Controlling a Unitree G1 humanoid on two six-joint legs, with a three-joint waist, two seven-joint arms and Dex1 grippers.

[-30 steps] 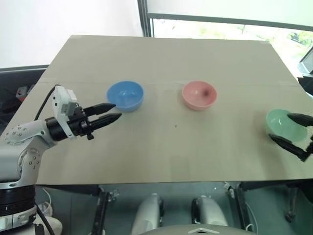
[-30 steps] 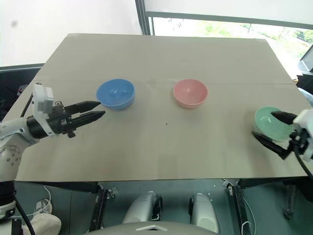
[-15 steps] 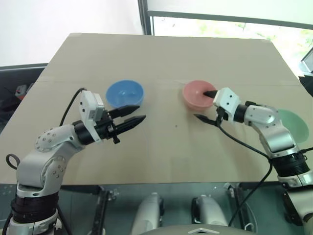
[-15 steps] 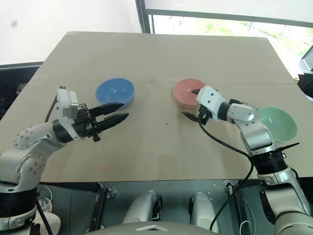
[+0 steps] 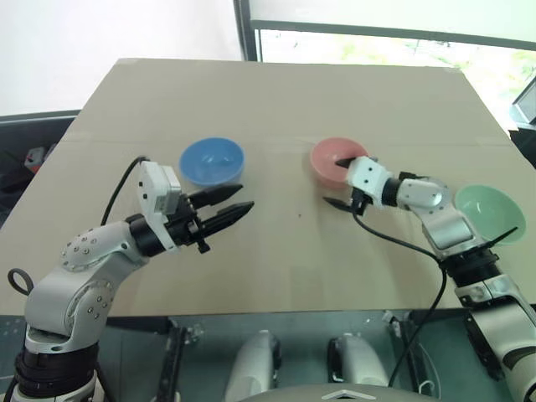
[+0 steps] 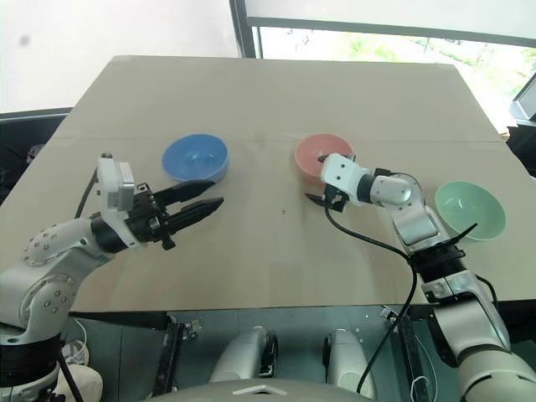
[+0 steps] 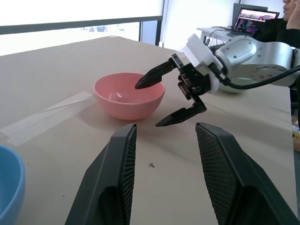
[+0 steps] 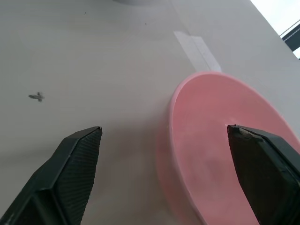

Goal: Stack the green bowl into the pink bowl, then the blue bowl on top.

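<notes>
From my left eye, I see the desk [image 5: 276, 100] with three bowls on it. The blue bowl [image 5: 213, 162] stands on my left side, the pink bowl [image 5: 335, 161] is near the middle, and the green bowl [image 5: 484, 209] is far on my right, close to the desk edge. The three are well apart from each other. My left tool [image 5: 231, 201] hangs just in front of the blue bowl, with its fingers apart and nothing between them. My right tool [image 5: 339, 182] is at the pink bowl: one finger is over the bowl's inside, the other is outside its near wall, low by the desk.

From my right eye, the scene is the same. The green bowl is empty and stands alone, close beside my right arm.

From the left wrist, my own two fingers [image 7: 119, 168] stand apart and hold nothing. Beyond them I see the pink bowl [image 7: 126, 96] and my right tool [image 7: 166, 101], wide open, with the upper finger over the rim and the lower one just above the desk. A strip of clear tape [image 7: 44, 117] lies on the desk beside the bowl.

From the right wrist, my two fingers [image 8: 70, 164] are on both sides of the pink bowl's rim [image 8: 176, 140], one inside and one outside. They are open, and I cannot tell if they touch the wall.
</notes>
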